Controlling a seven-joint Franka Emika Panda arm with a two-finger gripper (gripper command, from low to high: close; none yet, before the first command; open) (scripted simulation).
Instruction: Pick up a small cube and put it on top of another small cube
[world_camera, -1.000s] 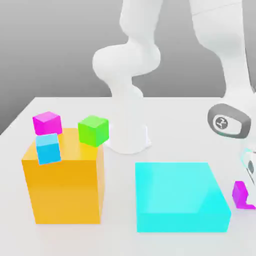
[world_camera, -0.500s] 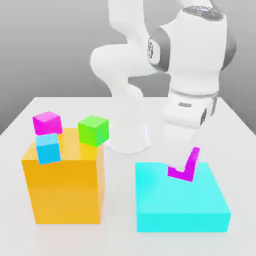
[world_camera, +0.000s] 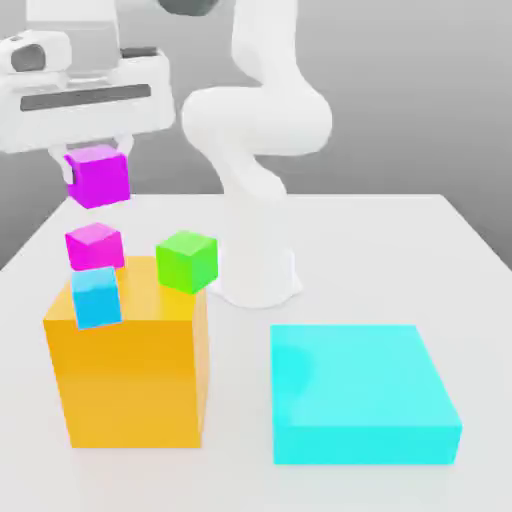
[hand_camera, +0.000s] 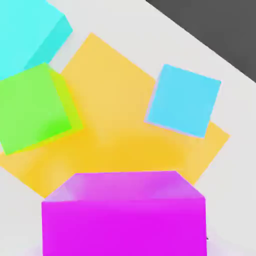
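Note:
My gripper (world_camera: 96, 160) hangs at the upper part of the exterior view's left, shut on a small magenta-purple cube (world_camera: 98, 178). That held cube also fills the near edge of the hand view (hand_camera: 124, 215). Directly below it, with a small gap between them, sits the other small magenta-pink cube (world_camera: 95, 246) at the back left of the orange block (world_camera: 130, 375). In the hand view the held cube hides the pink one.
A sky-blue cube (world_camera: 97, 297) and a green cube (world_camera: 187, 260) rest on the orange block's top (hand_camera: 112, 117), close to the pink cube. A large flat cyan block (world_camera: 360, 390) lies on the exterior view's right. The arm's white base (world_camera: 255, 280) stands behind.
The arm has swung from the exterior view's right, across the cyan block, to the left. It carried the magenta-purple cube up with it and now holds it above the pink cube.

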